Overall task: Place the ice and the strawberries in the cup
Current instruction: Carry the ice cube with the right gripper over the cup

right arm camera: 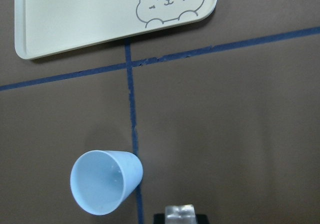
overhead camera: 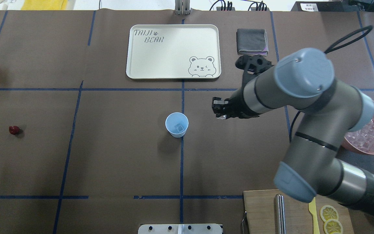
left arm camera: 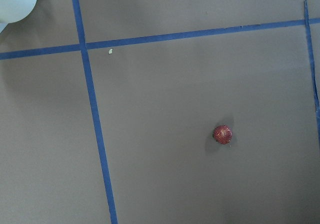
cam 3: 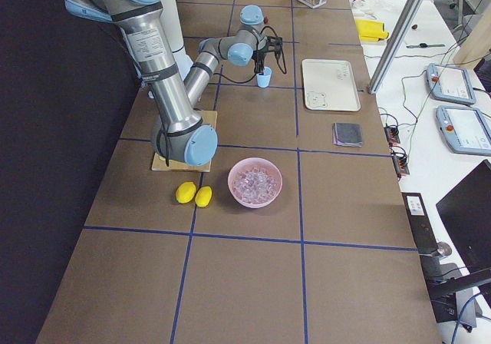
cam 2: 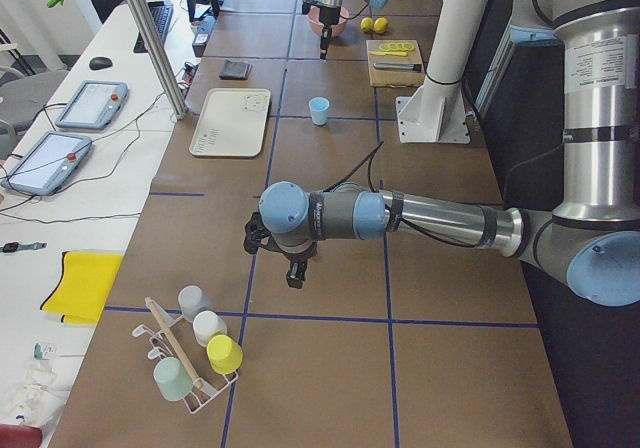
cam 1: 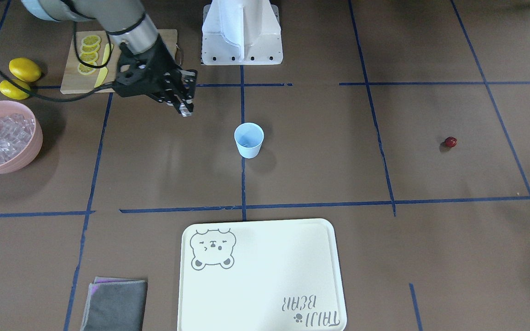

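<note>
Brown paper covers the counter point(cam 1: 320, 174), ruled into large squares by blue tape point(cam 1: 243, 188). My right fingers point(cam 1: 183, 105) are clamped on one clear ice cube point(right arm camera: 180, 211), hovering above the paper with the cube pinched between their tips. Just beyond them, toward the counter's middle, stands the cup point(cam 1: 249, 140), upright on a tape line and apart from the fingers; a second cube point(overhead camera: 180, 127) already lies inside it. Past the cup, on the operators' side, a cream tray point(cam 1: 260, 276) with a bear drawing lies flat, and a folded grey cloth point(cam 1: 115, 305) sits near its corner on my right. Further out on my right, a pink bowl point(cam 1: 25, 158) holds the heap of ice point(cam 1: 0, 138). Two whole lemons point(cam 1: 25, 69) lie beside it, and a wooden cutting board point(cam 1: 69, 85) near my base carries lemon slices point(cam 1: 90, 48). My own right arm stretches over that part of the counter and hides part of the bowl from the overhead camera. The strawberry point(cam 1: 450, 142) lies alone, well to my left of the cup, under my left wrist camera. My left fingers point(cam 2: 293, 271) hang above the counter on that side; only the camera at the counter's left end shows them, so I cannot tell whether they are parted or closed. A white pedestal point(cam 1: 242, 41) rises at the counter's back edge. At the left end stands a rack of cups point(cam 2: 195, 353), and a white side table point(cam 2: 60, 198) with tablets point(cam 2: 90, 105) runs alongside.
</note>
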You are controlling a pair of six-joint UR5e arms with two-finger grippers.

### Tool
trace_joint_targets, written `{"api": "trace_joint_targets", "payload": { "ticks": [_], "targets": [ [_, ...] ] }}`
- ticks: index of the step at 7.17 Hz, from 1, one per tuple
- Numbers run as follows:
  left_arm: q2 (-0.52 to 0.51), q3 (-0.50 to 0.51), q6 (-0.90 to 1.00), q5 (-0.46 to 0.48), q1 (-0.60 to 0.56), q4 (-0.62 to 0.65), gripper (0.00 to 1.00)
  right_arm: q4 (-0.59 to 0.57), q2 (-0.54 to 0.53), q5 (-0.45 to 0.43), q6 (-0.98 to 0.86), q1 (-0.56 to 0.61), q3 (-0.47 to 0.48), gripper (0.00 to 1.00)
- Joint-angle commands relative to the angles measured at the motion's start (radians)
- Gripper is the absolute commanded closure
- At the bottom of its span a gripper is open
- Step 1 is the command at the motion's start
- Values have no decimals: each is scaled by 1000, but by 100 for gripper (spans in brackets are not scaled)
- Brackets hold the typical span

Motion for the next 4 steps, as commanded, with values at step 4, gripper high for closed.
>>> {"api": "trace_joint_targets", "payload": {
  "ticks": [4],
  "targets": [
    [1, -5, 0, -1, 0, 0, 0, 2, 243, -102, 144, -92, -273, 94]
  ]
}}
